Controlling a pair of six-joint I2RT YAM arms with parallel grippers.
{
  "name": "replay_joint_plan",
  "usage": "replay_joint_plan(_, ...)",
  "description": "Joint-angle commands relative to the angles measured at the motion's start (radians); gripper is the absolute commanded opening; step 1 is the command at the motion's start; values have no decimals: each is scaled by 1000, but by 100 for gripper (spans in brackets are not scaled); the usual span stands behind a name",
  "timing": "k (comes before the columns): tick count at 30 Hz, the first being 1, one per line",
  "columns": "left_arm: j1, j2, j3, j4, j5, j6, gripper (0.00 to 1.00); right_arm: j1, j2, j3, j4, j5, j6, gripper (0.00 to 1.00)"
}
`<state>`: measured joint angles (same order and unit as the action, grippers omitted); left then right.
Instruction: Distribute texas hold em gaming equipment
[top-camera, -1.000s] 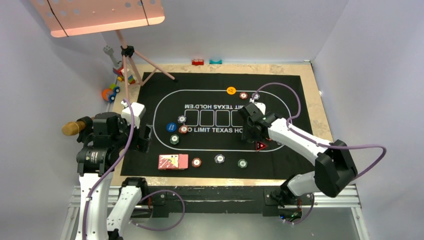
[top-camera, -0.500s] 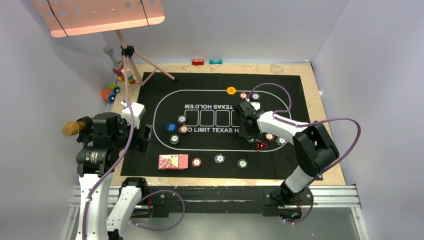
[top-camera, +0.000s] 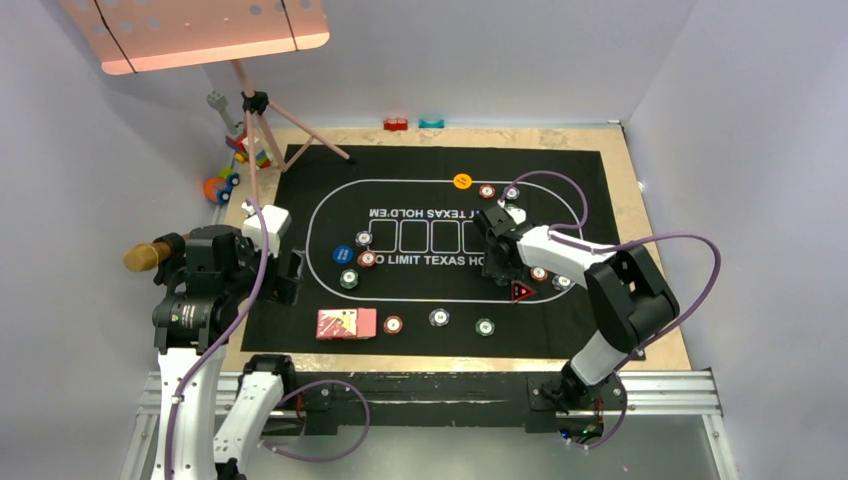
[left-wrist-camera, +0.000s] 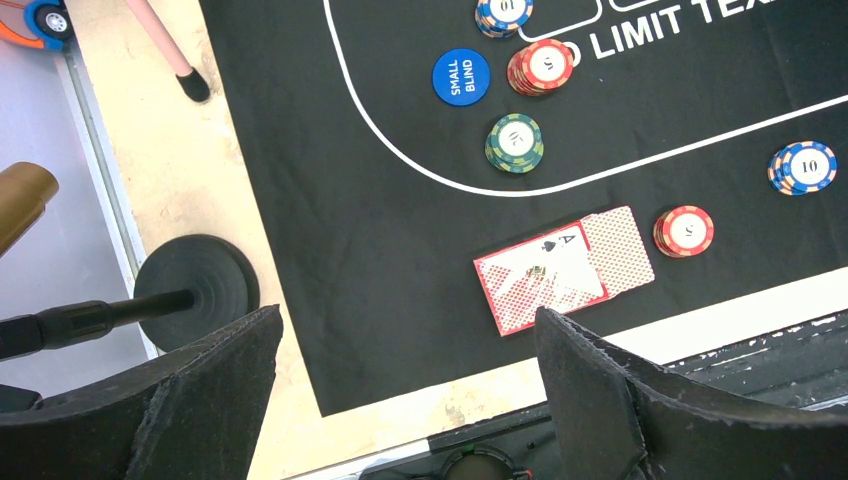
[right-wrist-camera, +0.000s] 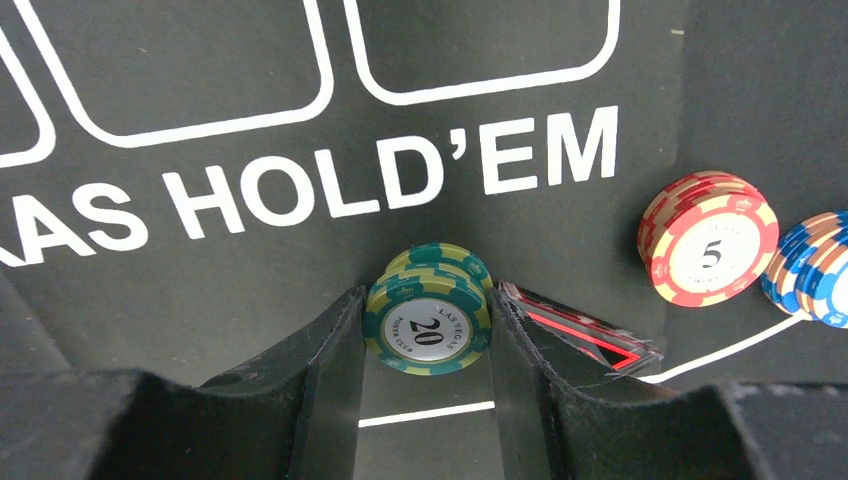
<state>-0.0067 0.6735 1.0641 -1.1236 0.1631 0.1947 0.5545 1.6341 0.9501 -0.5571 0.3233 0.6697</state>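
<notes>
At least ten chip stacks lay on the black mat (top-camera: 300, 320). The right hand (right-wrist-camera: 425, 345) clamped one green stack (right-wrist-camera: 428, 322) near the mat's right end; the left hand (left-wrist-camera: 410, 400) gaped wide, holding nothing.

The playing mat (left-wrist-camera: 380, 290) is seen as black matt cloth, felt-like, with white printed lines and lettering. The green chip stack (right-wrist-camera: 430, 322) is presented as hard moulded plastic with a smooth satin face and a paper-like printed centre label; the red chip stack (right-wrist-camera: 708, 240) is finished alike. The playing cards (left-wrist-camera: 562, 268) appear as thin coated card with a light sheen. The blue button (left-wrist-camera: 461, 76) is smooth plastic. The right gripper (right-wrist-camera: 425, 350) fingers (right-wrist-camera: 320, 370) are shown as black, matt and rough-edged, foam- or rubber-like. The table (left-wrist-camera: 150, 170) surface is observed as pale, mottled board, worn and unglossed. The triangular marker (right-wrist-camera: 590, 335) is glossy.
</notes>
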Motion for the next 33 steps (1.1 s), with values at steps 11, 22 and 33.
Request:
replay_joint_plan(11, 3, -11, 8, 16, -8, 9, 100, -16, -12, -41, 17, 22, 17, 31)
replay_joint_plan(22, 3, -11, 8, 15, 0, 11, 100, -25, -38, -49, -3, 21, 28, 60)
replay_joint_plan(33, 1, 1, 4, 11, 52, 45, 100, -14, -152, 84, -78, 4, -2, 62)
